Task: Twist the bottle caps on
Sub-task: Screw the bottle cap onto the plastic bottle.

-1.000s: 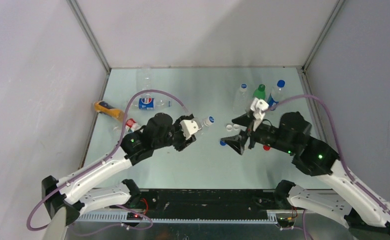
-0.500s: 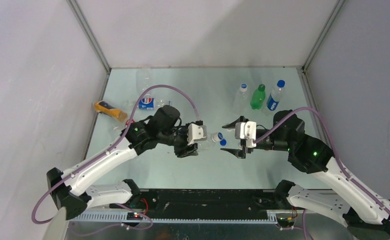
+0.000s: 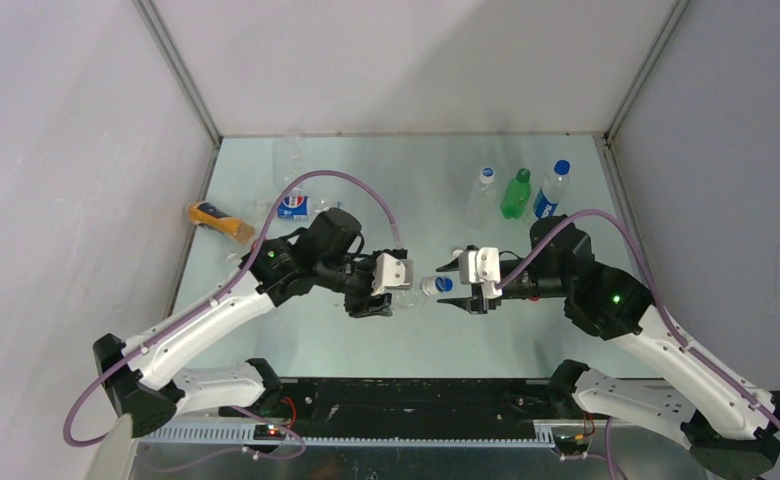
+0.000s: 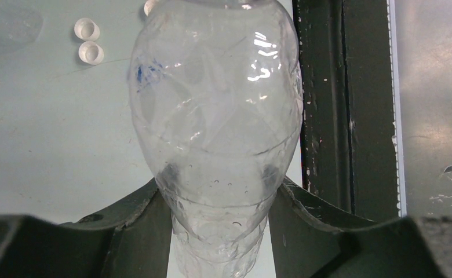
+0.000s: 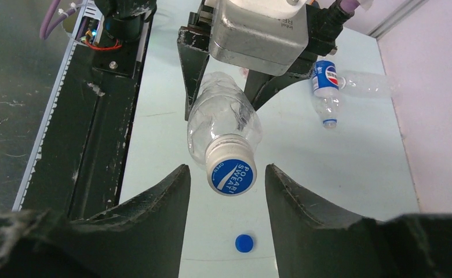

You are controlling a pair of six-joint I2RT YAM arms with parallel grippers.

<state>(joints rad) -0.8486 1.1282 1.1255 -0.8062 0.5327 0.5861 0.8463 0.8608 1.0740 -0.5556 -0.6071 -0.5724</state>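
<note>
Walls (image 3: 406, 60) of pale grey enclose a pale green table (image 3: 406, 190). An orange bottle (image 3: 216, 220) and a blue-labelled bottle (image 3: 291, 205) lie at its left. At centre, the left gripper (image 3: 398, 290) clamps a clear bottle (image 4: 215, 116) held level. The right gripper (image 3: 458, 285) straddles its blue-white cap (image 5: 231, 175), jaws apart from it. Three capped bottles (image 3: 515, 193) stand back right.

The table (image 3: 366, 190) bears three upright bottles (image 3: 515, 195) and a toppled orange bottle (image 3: 216, 218).
</note>
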